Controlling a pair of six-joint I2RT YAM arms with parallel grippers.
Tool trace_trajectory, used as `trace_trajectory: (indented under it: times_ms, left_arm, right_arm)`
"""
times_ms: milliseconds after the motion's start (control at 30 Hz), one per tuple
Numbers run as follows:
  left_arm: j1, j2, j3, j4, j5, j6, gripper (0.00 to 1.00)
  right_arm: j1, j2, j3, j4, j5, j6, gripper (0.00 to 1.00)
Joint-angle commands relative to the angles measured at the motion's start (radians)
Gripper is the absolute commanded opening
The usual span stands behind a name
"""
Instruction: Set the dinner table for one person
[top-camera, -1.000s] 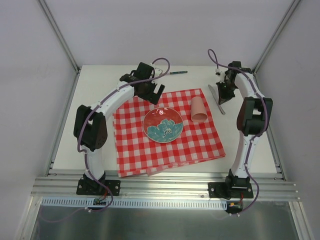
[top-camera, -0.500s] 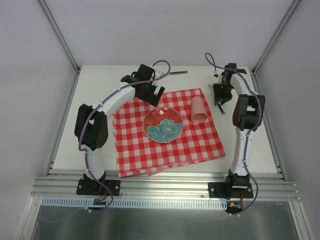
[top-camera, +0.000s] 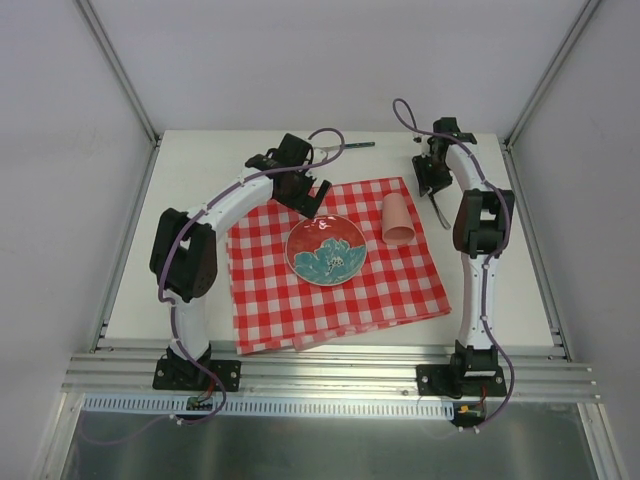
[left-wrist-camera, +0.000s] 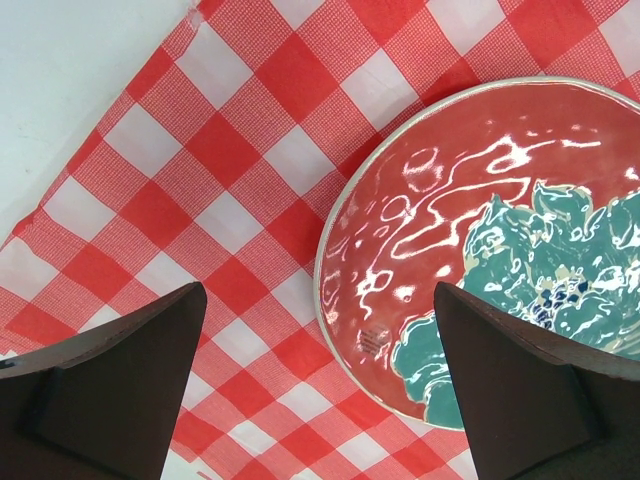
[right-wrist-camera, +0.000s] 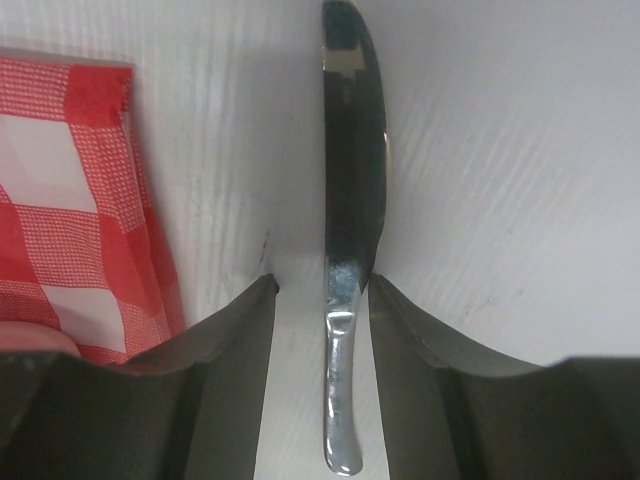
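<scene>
Dinner table (top-camera: 200, 170): large flat off-white rectangular top with an aluminium rail along its 6 o'clock edge, both arm bases bolted there.
Checked cloth (top-camera: 300, 300): red-and-white square spread over the table's middle, slightly askew.
Plate (top-camera: 326, 249): round glossy red dish with a teal flower, resting at the cloth's centre.
Cup (top-camera: 398, 220): plain pink tumbler on the cloth at 2 o'clock from the plate; whether it stands or lies on its side I cannot tell.
Left gripper (left-wrist-camera: 320, 298): jaws spread wide, holding nothing, hovering at 11 o'clock from the plate over its rim and the cloth.
Right gripper (right-wrist-camera: 320, 283): jaws parted and straddling the knife. One finger is at the metal and a gap shows on the other side, so it has no clamp on it.
Knife (right-wrist-camera: 350, 200): slim silver table knife lying flat on bare tabletop at 3 o'clock from the cup, just beyond the cloth's edge.
Thin dark utensil (top-camera: 355, 145): at the table's 12 o'clock edge, too small to identify.
Risk, knife: lying flat and thin, it may skid or pivot if the fingers close off-centre.
Risk, cup: the right arm works close beside it, so a sweep toward the plate could knock it.
Risk, cloth: a dragged fingertip could bunch it and shift the plate.
</scene>
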Motion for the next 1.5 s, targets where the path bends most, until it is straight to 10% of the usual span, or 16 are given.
trace_trajectory:
  times_ms: [0,433,967,1033,1467]
  left_arm:
    - [-0.009,-0.053,0.014,-0.008,-0.016,0.015,0.99]
    - [-0.010,-0.015,0.060,-0.008,0.003,-0.011,0.99]
    - [-0.018,-0.024,0.051,-0.008,-0.007,-0.004,0.99]
    - [-0.018,-0.027,0.045,-0.008,-0.010,-0.001,0.99]
    - [-0.019,-0.024,0.048,-0.006,-0.013,-0.005,0.99]
  right_arm:
    - [0.023,-0.027,-0.021,-0.018,0.003,-0.012,0.45]
    - [-0.043,-0.079,-0.121,-0.044,0.037,-0.056,0.45]
    - [-0.002,-0.002,-0.076,-0.101,-0.003,-0.087,0.22]
    - [0.002,0.002,-0.083,-0.102,-0.015,-0.090,0.00]
    - [-0.040,-0.182,-0.164,-0.124,-0.027,-0.059,0.00]
